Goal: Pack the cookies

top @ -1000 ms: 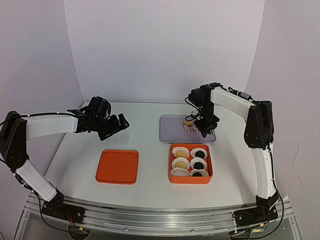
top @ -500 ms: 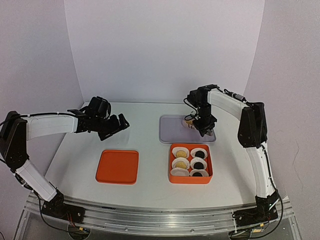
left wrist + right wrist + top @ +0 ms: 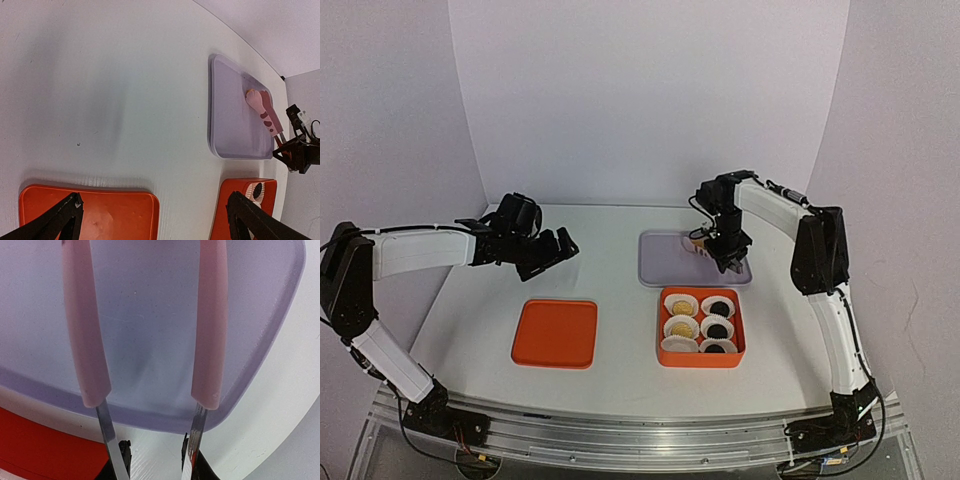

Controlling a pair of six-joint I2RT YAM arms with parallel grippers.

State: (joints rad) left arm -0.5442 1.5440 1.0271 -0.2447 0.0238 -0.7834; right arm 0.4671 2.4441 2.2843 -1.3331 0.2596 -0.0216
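While the left arm is stretched out well to the left of the lavender tray (image 3: 665, 262), the left gripper (image 3: 550, 250) is seen above the white table (image 3: 610, 250) with its fingers spread wide and nothing between them. An orange lid (image 3: 555, 333) is laid flat to the left of the tray and nearer the arm bases. Directly on the near side of the tray, close to its edge, an orange box (image 3: 700, 360) is set, lined with white fluted paper liners (image 3: 677, 345). Five cookies (image 3: 718, 328) are lodged in those liners: two golden ones in the left column and three dark ones in the right column, while the near-left liner shows only white. On the tray itself, toward the middle of its far side, one golden cookie (image 3: 248, 91) is found at the tips of the pink tongs (image 3: 265, 111). Whether it is pinched or merely touched cannot be told. The metal shanks of the tongs are clamped by the right gripper (image 3: 728, 256) over the tray's right near corner, and in the right wrist view the two pink arms are shown standing apart above the tray surface.
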